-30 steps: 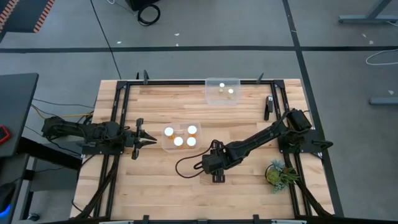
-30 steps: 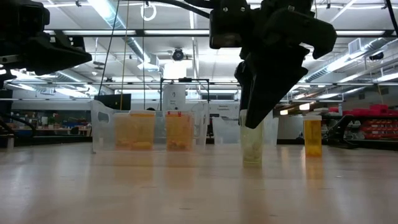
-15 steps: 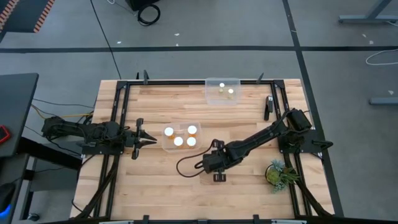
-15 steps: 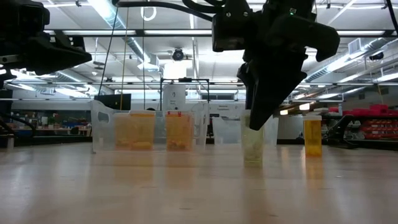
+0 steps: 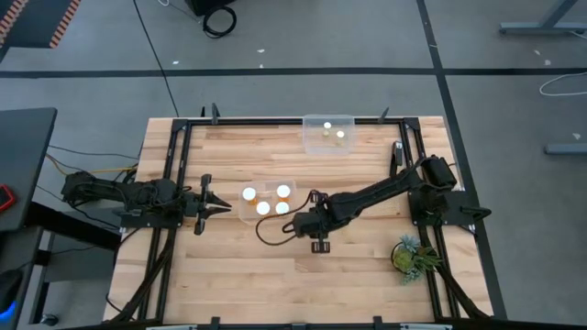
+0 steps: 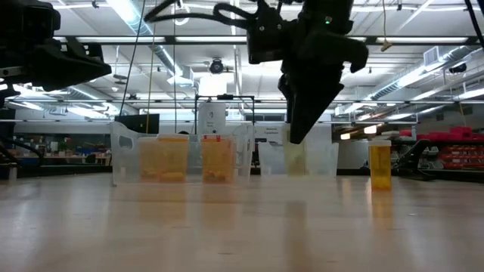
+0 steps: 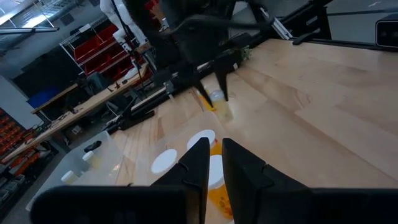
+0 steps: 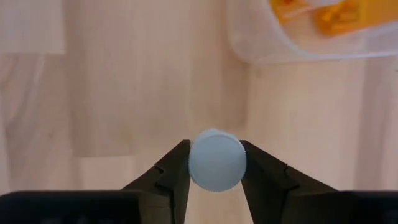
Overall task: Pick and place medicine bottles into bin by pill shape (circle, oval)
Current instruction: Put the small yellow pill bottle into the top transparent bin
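Note:
My right gripper (image 5: 304, 223) is shut on a small medicine bottle with a white cap (image 8: 216, 159) and a pale body (image 6: 296, 160), just right of the near clear bin (image 5: 266, 203). That bin holds four white-capped orange bottles (image 7: 203, 139). A far clear bin (image 5: 327, 134) holds two more bottles. Another orange bottle (image 6: 380, 165) stands on its base on the table, seen in the low view. My left gripper (image 5: 213, 207) is shut and empty, left of the near bin. My right gripper pinches the bottle at its white cap (image 8: 216, 167) between its two fingers, one on each side. The fingers (image 6: 302, 121) come from above, pointing down. The bottle hangs upright below them, lifted clear of the table.
A small green plant (image 5: 410, 254) stands at the table's near right. A black frame runs around the table edges (image 5: 275, 120). Bare wood lies along the near side of the table (image 5: 275, 284).
My right gripper has gone up and toward the table's far edge. The bottle it holds stood on the table a second ago and is now lifted clear, still upright.

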Action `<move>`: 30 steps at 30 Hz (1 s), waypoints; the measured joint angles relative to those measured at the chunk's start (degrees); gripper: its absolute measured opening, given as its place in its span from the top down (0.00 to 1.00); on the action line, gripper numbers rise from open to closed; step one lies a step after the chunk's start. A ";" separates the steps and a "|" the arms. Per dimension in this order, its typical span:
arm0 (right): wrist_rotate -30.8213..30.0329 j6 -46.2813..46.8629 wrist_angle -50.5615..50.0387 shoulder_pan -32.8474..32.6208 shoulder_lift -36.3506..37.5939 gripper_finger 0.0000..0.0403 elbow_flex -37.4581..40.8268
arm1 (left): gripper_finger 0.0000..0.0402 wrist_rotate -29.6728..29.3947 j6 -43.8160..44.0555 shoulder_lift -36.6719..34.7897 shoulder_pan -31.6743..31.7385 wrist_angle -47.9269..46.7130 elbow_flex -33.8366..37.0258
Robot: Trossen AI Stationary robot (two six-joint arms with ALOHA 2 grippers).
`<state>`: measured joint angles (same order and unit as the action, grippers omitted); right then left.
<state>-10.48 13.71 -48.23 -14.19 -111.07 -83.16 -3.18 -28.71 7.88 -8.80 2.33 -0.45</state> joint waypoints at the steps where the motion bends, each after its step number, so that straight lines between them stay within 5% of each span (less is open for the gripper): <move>1: 0.02 -0.36 -0.63 0.61 0.00 0.67 -0.23 | 0.87 0.00 0.00 0.00 0.00 0.00 0.00; 11: -0.22 -4.29 -5.80 6.70 0.04 0.67 -0.93 | 0.85 0.00 -0.01 0.00 0.00 0.00 0.00; 23: -17.84 -4.54 -14.81 13.19 0.04 0.67 -4.03 | 0.87 0.00 0.00 0.00 0.00 -0.02 0.00; 30: -21.06 -6.40 -15.43 16.83 0.02 0.67 -4.78 | 0.85 0.00 0.00 0.00 0.00 -0.02 0.00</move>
<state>-31.54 7.30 -63.66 2.64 -111.04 -87.94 -3.18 -28.71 7.88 -8.80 2.31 -0.45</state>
